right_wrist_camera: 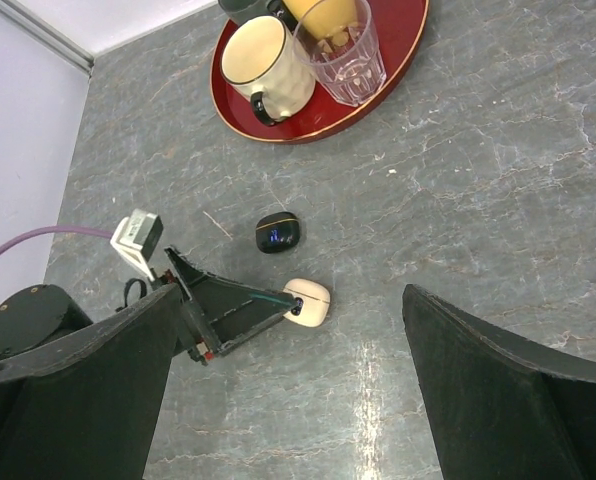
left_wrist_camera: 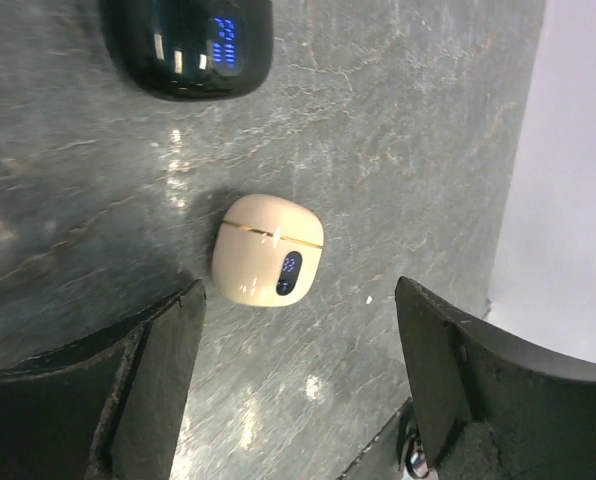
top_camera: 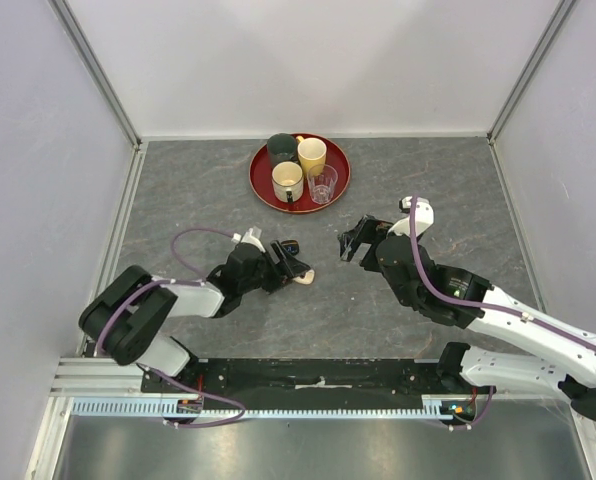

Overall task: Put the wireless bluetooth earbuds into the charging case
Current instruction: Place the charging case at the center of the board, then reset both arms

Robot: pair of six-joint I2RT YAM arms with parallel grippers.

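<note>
- The floor of my workspace is a grey, stone-veined table [top_camera: 178,200], shut in by plain white walls [top_camera: 308,60].
- At the far side sits a round red tray [top_camera: 256,190]. It carries a cream mug [top_camera: 287,181], a yellow cup [top_camera: 311,155], a dark cup [top_camera: 281,146] and a clear glass [top_camera: 323,183].
- My left pincer [left_wrist_camera: 301,290] is low over the middle of the table. Its two fingers are spread wide apart and hold nothing.
- The cream charging case [left_wrist_camera: 263,250] lies flat on the table just ahead of that gap. Its lid is closed and a small blue display is lit on its front.
- In my left wrist view the case sits nearer one finger, with a strip of bare table between them. From my right wrist the fingertip looks to be against the case, so I cannot tell whether they touch.
- The black charging case [left_wrist_camera: 193,45] lies a little farther on towards the tray, apart from the cream one. It is also closed and its blue digits glow.
- My right pincer [top_camera: 352,240] hangs above the table to the right of both cases, well apart from them. Its fingers are spread fully and carry nothing.
- I cannot make out the earbuds in any view.
</note>
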